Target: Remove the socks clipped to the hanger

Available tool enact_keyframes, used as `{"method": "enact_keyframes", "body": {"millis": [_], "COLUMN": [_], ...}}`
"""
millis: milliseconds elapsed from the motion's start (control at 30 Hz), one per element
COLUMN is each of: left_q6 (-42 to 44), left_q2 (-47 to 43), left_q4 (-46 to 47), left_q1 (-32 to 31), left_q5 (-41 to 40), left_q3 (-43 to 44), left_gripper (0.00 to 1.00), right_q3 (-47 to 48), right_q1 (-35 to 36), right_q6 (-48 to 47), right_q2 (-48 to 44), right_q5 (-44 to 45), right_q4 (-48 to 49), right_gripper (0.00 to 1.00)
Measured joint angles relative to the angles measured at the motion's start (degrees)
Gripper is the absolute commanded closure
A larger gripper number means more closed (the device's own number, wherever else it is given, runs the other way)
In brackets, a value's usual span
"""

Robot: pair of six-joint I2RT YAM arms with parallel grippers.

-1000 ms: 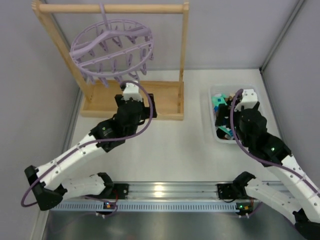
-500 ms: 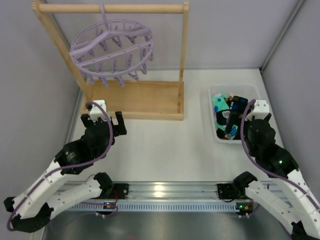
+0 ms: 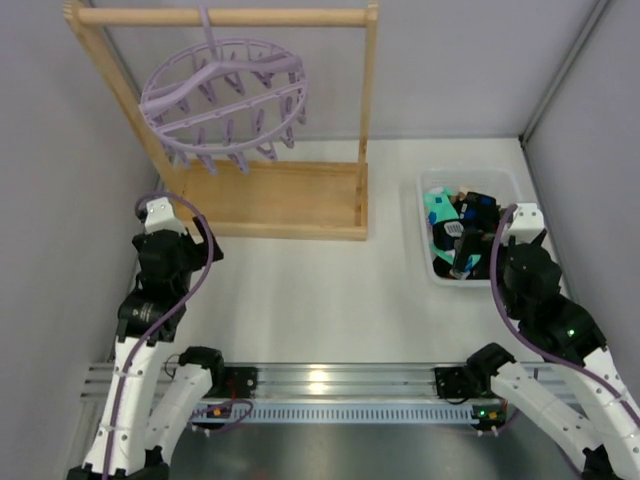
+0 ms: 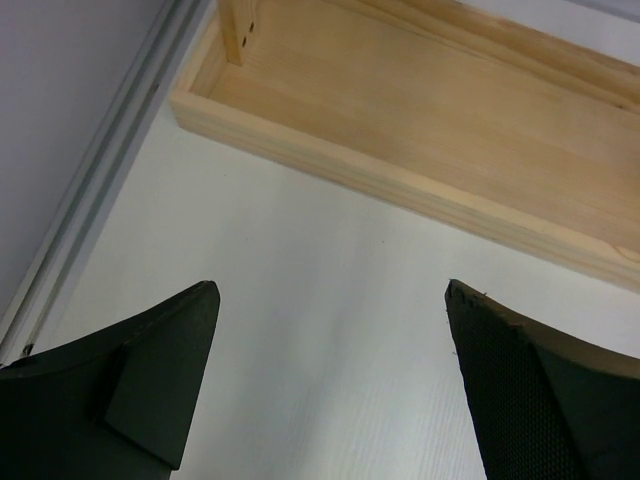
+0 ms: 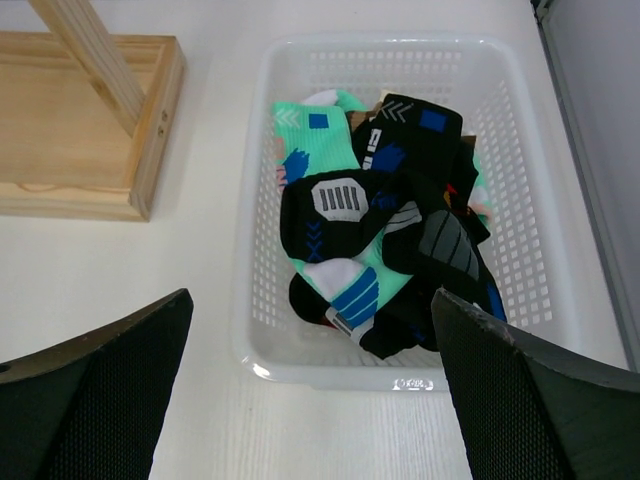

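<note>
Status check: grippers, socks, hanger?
Left gripper open, empty. Right gripper open, empty, by basket. Hanger pegs look bare; socks piled in basket. Nothing in the way.

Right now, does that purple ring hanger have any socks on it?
Empty: the hanger shows only bare pegs; the socks lie piled in the white basket.

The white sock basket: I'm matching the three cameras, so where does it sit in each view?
Top external: basket right of centre, mid-height.
Left wrist: not in view.
Right wrist: basket fills the centre, holding socks.
Shared landmark: the wooden rack base, centre-left from above, top of the left wrist view, upper left of the right wrist view.
</note>
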Motion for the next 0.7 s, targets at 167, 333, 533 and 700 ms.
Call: {"method": "enact_keyframes", "body": {"millis": [167, 333, 533, 700], "left_q6": [1.9, 1.8, 1.8, 1.7], "left_q2": [-8.5, -14.6, -13.6, -13.3], "left_q4": [0.4, 0.7, 0.8, 0.9], "left_q1": [0.3, 0.3, 0.3, 0.2], "left_q5": [2.7, 3.4, 4.4, 5.5], "left_q3": [-4.6, -6.2, -6.5, -6.9], "left_gripper": [0.02, 0.02, 0.02, 0.02], "right_q3": [-0.2, -0.2, -0.3, -1.4], "right_q1": [0.0, 0.0, 0.0, 0.0], "right_q6": [0.1, 0.1, 0.1, 0.0], "right_q2": [-1.0, -1.8, -2.6, -3.0], "right_q5": [0.0, -0.1, -0.2, 0.0], "right_q4": [0.1, 0.3, 0.6, 1.0], "right_gripper": [0.01, 0.0, 0.01, 0.01]}}
